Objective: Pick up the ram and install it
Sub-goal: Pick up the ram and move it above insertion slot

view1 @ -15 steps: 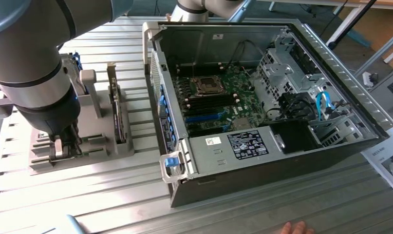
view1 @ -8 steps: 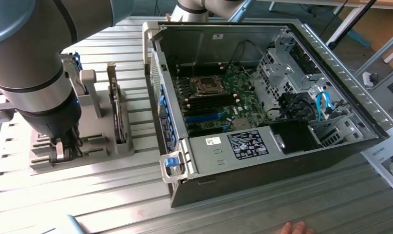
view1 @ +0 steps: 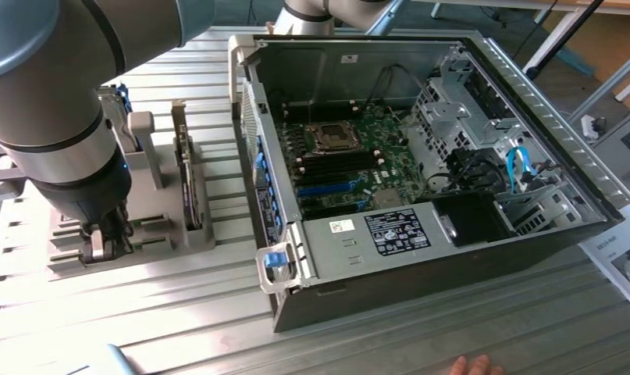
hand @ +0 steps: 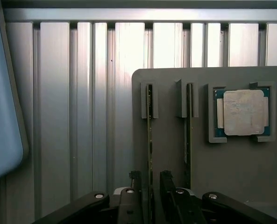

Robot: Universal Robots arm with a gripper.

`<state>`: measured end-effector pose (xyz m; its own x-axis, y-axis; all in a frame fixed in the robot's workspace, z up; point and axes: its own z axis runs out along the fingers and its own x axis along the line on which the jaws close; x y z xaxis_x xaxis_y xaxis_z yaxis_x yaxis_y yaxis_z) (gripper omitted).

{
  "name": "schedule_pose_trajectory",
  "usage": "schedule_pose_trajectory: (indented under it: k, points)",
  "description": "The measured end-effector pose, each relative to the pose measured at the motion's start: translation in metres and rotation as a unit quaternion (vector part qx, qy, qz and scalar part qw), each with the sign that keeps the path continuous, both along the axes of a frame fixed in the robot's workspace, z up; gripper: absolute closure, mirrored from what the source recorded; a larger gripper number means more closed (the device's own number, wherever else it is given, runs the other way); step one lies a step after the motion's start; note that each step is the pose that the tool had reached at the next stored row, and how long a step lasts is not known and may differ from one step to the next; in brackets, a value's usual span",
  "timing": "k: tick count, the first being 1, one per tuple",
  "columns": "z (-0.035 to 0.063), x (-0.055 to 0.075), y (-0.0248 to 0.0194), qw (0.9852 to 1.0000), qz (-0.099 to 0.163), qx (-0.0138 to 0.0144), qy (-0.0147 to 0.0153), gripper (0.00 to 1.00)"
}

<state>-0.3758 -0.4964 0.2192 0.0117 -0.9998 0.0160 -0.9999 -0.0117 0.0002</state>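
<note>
- Straddling the ram (hand: 150,135) is where my claw (hand: 150,181) stands. Its fingers (hand: 166,191) are apart, one on each face of the stick, with a gap showing on both sides and nothing clamped.
- That ram stands on edge in the grey holder (hand: 166,154). It sits in the slot nearest the holder's edge that faces bare worktop (hand: 82,116), with its far end in a bracket.
- Just beside it, in the next slot, a second stick (hand: 187,135) stands the same way.
- Beyond that, a square silver processor (hand: 243,112) lies flat in its own pocket near the holder's corner.
- A pale blue object (hand: 3,102) lies on the worktop, apart from the holder.
- Farther off, the open computer case (view1: 398,293) lies on its side toward the worktop's middle, with the motherboard (view1: 372,141) exposed. Its long memory slots (view1: 325,166) look unfilled, though I can't be sure.
- A person's hand (view1: 471,365) rests at the worktop's edge near the case.
- As I judge it, my claw is lined up on the ram, but the ram is neither gripped nor lifted. Both the pick-up and the install remain undone.
</note>
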Motion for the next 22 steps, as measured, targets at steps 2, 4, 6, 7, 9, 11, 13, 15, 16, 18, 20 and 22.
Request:
schedule_pose_trajectory:
  k: [2,4,6,7,9,11,13,15,16,18,20,22]
  points:
    - [-0.0002,0.0004,0.0000,1.0000,0.000,0.0001,-0.0001,0.70]
    - [0.0000,0.0012,-0.0001,1.0000,0.000,0.0000,0.0000,0.70]
    - [-0.0001,0.0024,0.0000,1.0000,0.000,0.0000,-0.0001,0.70]
    - [0.0000,0.0025,0.0000,1.0000,0.000,0.0000,0.0000,0.70]
    - [0.0000,0.0025,0.0000,1.0000,0.000,0.0000,0.0000,0.70]
    - [0.0000,0.0026,-0.0001,1.0000,0.000,0.0000,0.0000,0.70]
    - [0.0000,0.0026,0.0000,1.0000,0.000,0.0000,0.0000,0.70]
    - [0.0000,0.0026,-0.0001,1.0000,0.000,0.0000,0.0000,0.70]
    - [0.0000,0.0026,0.0000,1.0000,0.000,0.0000,0.0000,0.70]
    - [-0.0001,0.0026,0.0000,1.0000,0.000,0.0000,-0.0001,0.70]
    - [-0.0001,0.0027,0.0004,1.0000,0.000,-0.0005,0.0000,0.70]
    - [0.0000,0.0026,0.0005,1.0000,0.000,-0.0006,0.0000,0.72]
